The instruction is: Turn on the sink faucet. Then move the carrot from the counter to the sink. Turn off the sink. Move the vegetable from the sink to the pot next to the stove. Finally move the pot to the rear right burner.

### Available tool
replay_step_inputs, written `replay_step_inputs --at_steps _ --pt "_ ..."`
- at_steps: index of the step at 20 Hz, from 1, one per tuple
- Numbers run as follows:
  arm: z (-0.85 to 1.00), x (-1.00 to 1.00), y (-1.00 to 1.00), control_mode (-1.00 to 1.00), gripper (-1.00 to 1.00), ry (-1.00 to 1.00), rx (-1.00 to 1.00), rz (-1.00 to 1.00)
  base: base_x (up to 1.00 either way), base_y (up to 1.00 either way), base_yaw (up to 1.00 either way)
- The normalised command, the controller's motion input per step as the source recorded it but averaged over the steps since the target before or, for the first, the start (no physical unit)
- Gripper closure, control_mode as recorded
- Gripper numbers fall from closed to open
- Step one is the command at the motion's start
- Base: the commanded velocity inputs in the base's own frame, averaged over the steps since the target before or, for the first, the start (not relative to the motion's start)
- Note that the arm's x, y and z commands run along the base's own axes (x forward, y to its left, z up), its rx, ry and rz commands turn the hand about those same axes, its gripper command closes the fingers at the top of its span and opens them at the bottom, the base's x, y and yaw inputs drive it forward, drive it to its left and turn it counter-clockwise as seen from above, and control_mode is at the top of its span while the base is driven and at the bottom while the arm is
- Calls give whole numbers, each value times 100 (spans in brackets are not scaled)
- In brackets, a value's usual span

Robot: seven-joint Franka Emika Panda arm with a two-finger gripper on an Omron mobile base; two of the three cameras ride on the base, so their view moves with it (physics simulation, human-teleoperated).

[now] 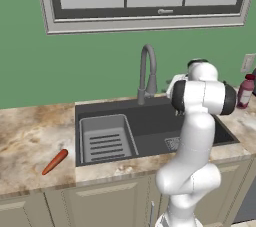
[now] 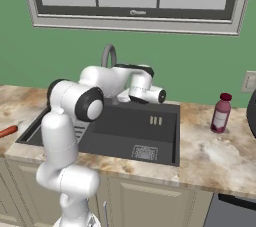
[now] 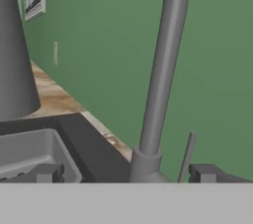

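Reaching for the faucet (image 3: 160,70) at the far edge of the sink (image 1: 150,126), I have the fingers (image 3: 48,172) spread wide, its base standing between them. Its thin side lever (image 3: 187,155) looks stiff, light and slick; I'd push it near the tip, which sits just left of my right finger. The carrot (image 1: 55,161) waits on the surface (image 1: 30,141), just left of the sink.

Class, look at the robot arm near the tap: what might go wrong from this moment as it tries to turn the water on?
1. The thin grey side lever is slim; the open gripper may slip past it or bump the tall grey gooseneck faucet instead.
2. The small orange carrot lies near the marbled counter's front edge, so a clumsy later grasp might knock it off.
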Motion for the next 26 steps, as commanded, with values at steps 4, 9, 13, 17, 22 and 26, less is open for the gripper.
replay_step_inputs --at_steps 4,9,13,17,22,26 --pt "0 18 9 -100 -100 0 0 1 0 0 0" --pt "0 4 14 -100 -100 0 0 1 0 0 0" --pt "-2 4 15 -100 -100 0 0 0 0 0 0" --pt "-4 17 3 -100 -100 0 0 1 0 0 0" --pt "-12 25 0 -100 -100 0 0 3 0 0 0" --pt "-20 17 0 -100 -100 0 0 4 0 0 0"
